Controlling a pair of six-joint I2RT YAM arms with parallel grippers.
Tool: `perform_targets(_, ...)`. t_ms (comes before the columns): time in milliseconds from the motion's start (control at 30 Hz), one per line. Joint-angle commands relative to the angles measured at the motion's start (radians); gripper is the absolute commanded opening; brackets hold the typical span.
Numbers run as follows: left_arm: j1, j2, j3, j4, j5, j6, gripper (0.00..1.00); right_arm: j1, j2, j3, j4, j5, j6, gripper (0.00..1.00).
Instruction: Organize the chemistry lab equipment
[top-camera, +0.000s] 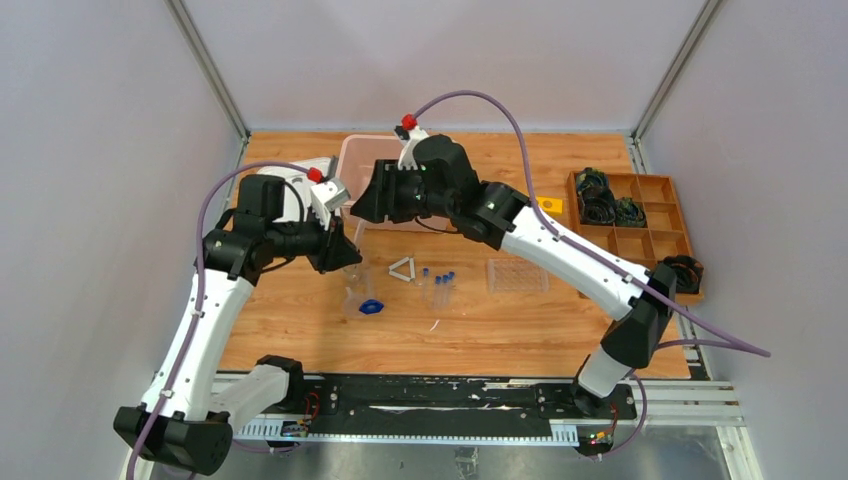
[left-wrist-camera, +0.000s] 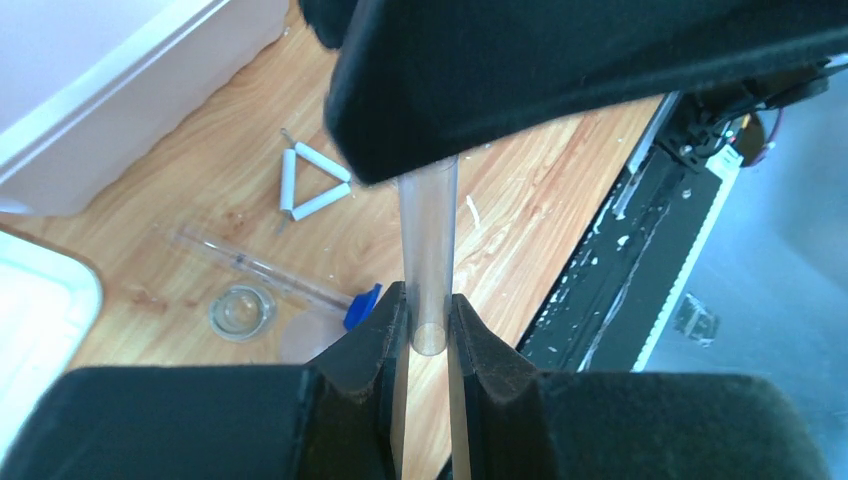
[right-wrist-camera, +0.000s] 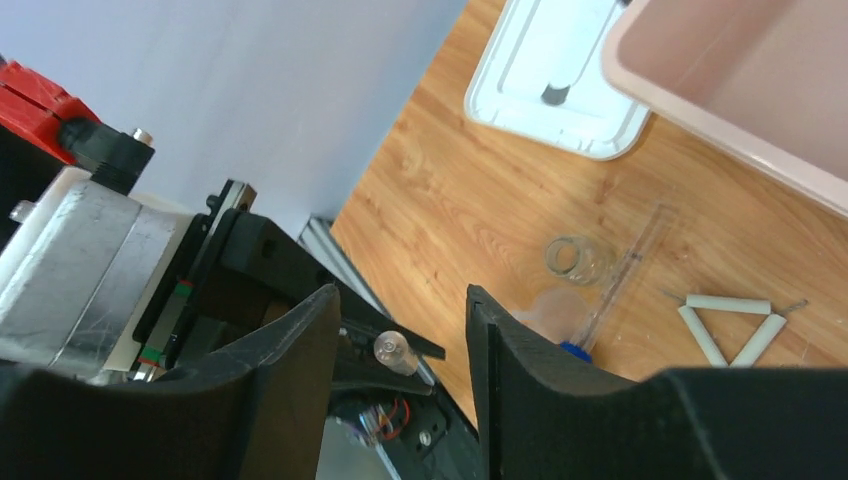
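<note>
1. The left gripper (left-wrist-camera: 428, 318) has its jaws clamped on a clear tube (left-wrist-camera: 428, 225), held in the air left of the white triangle frame (left-wrist-camera: 310, 182). The right gripper (right-wrist-camera: 400, 320) surrounds the tube's far end with its jaws apart, not touching it.
2. The pinch sits close to one end of a smooth round wall. If the right jaws brush the tube while clearing it, it could pivot or slide out.
3. A dropped tube would probably fall among the beaker (left-wrist-camera: 241, 310), the long glass rod (left-wrist-camera: 262, 268) and the small blue piece (left-wrist-camera: 362, 305), all close to the frame on its left and near sides. Glass striking glass could chip.
4. Both wrists crowd together left of the frame, so a sideways swing by either could knock the other.
5. The pink bin (top-camera: 350, 150) walls off the space beyond the frame. The blue-capped tubes (top-camera: 440, 280) and tube rack (top-camera: 518, 274) fill its right. Bare desk (top-camera: 500, 330) lies nearer than the frame, ending at the black rail (left-wrist-camera: 640, 250).
</note>
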Motion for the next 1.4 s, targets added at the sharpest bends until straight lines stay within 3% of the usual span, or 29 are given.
perform_targets(0, -0.004, -0.030, -0.004, -0.020, -0.014, 0.123, 0.04, -0.001, 0.058, 0.128, -0.226, -0.157, -0.102, 0.52)
perform_targets(667, -0.004, -0.066, -0.015, -0.045, -0.035, 0.199, 0.02, -0.019, 0.150, 0.227, -0.256, -0.285, -0.075, 0.35)
perform_targets(833, -0.004, -0.066, -0.011, -0.045, -0.051, 0.200, 0.02, -0.019, 0.148, 0.216, -0.261, -0.295, -0.080, 0.22)
perform_targets(900, -0.003, -0.067, -0.012, -0.045, -0.053, 0.201, 0.04, -0.020, 0.145, 0.209, -0.263, -0.295, -0.082, 0.11)
perform_targets(933, -0.004, -0.066, -0.012, -0.044, -0.056, 0.201, 0.12, -0.022, 0.143, 0.208, -0.265, -0.296, -0.085, 0.05)
perform_targets(1000, -0.004, -0.062, -0.010, -0.044, -0.071, 0.194, 0.46, -0.030, 0.131, 0.189, -0.271, -0.293, -0.091, 0.00)
perform_targets(1067, -0.004, -0.058, -0.006, -0.043, -0.104, 0.179, 0.90, -0.046, 0.104, 0.155, -0.279, -0.270, -0.107, 0.00)
perform_targets(1100, -0.004, -0.054, -0.001, -0.043, -0.126, 0.172, 0.99, -0.059, 0.084, 0.133, -0.296, -0.249, -0.123, 0.00)
perform_targets(1367, -0.003, -0.023, 0.022, -0.043, -0.295, 0.128, 1.00, -0.299, -0.178, -0.121, -0.465, 0.133, -0.311, 0.00)
